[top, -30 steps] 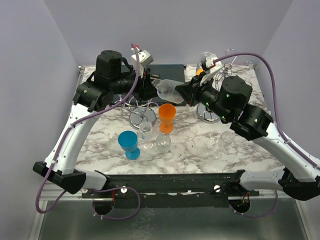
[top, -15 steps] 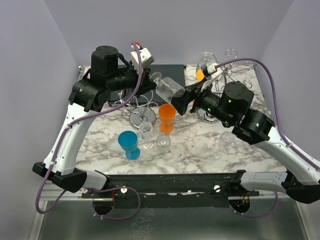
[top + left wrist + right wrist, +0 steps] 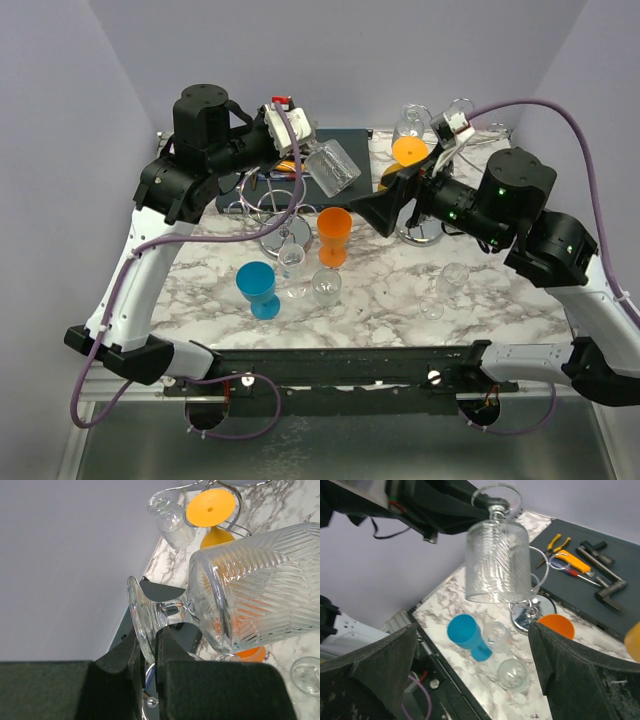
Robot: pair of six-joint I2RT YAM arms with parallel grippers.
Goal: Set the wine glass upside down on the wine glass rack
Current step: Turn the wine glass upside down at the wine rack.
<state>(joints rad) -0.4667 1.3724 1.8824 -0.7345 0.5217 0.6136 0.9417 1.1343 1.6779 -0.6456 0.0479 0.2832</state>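
ribbed wine glass (image 3: 250, 590): handed over. left gripper (image 3: 148, 650) now clamped on its foot; right gripper (image 3: 383, 208) sprung wide, empty, withdrawn. hanging on wine glass rack (image 3: 280, 238) pending.

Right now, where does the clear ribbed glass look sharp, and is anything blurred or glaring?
Left wrist: the wine glass is sharp, with highlights on its foot, while the left gripper pinching it looks dark and soft. Right wrist: the glass is crisp, the right gripper's fingers soft-edged at the bottom corners. Top external: even light, soft shadows, no glare.
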